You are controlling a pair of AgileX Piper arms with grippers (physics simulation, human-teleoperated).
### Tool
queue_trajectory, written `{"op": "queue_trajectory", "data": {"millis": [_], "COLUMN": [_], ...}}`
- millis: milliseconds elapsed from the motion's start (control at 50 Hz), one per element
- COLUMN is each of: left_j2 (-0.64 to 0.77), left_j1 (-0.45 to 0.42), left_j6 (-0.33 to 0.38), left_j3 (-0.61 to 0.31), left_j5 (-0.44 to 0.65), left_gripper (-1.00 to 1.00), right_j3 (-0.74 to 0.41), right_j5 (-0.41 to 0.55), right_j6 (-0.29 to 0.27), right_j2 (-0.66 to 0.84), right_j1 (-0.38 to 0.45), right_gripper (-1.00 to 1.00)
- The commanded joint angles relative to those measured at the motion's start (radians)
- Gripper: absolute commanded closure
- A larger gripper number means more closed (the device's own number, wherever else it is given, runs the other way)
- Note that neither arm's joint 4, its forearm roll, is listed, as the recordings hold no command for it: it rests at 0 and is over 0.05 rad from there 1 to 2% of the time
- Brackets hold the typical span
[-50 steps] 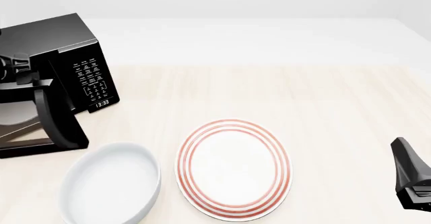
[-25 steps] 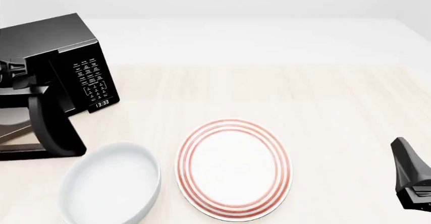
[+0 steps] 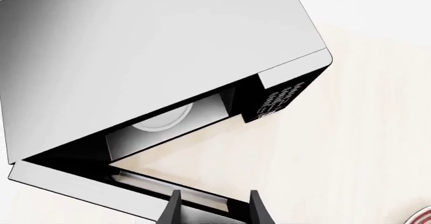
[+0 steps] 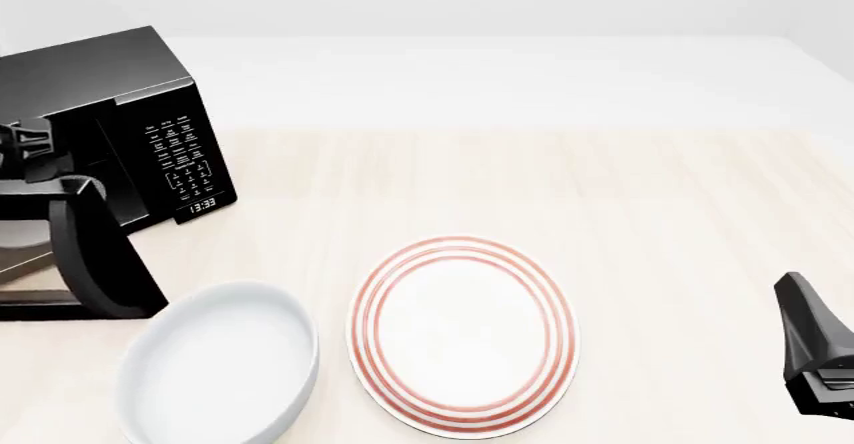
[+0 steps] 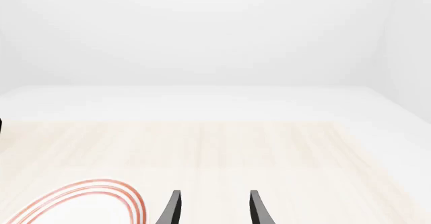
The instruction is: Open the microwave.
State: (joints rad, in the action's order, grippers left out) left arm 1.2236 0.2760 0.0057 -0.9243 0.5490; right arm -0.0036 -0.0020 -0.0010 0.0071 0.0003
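At the table's far left, the left gripper (image 3: pixel 214 209) is open at the door edge of the microwave (image 4: pixel 127 124), door swung open.

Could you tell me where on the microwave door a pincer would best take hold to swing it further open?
Grip the door by its free edge, coming from the plate side. It is hinged at the microwave's left and already stands ajar, so that edge is exposed.

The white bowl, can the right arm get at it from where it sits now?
Probably, with a long reach: the bowl lies beyond the striped plate from the right gripper, and nothing tall stands between.
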Motion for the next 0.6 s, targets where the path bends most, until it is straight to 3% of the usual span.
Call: {"op": "queue_trajectory", "data": {"millis": [20,600], "left_j2": [-0.023,-0.085], "left_j1": [0.0,0.018], "left_j6": [0.005,-0.018], "left_j3": [0.013,0.062], "left_j5": [0.013,0.02], "left_gripper": [-1.0,-1.0], "right_j3": [0.0,0.0], "right_j5": [0.0,0.0], "right_j6": [0.0,0.0], "right_j2": [0.0,0.0], "right_j1": [0.0,0.0], "right_gripper": [-1.0,-1.0]}}
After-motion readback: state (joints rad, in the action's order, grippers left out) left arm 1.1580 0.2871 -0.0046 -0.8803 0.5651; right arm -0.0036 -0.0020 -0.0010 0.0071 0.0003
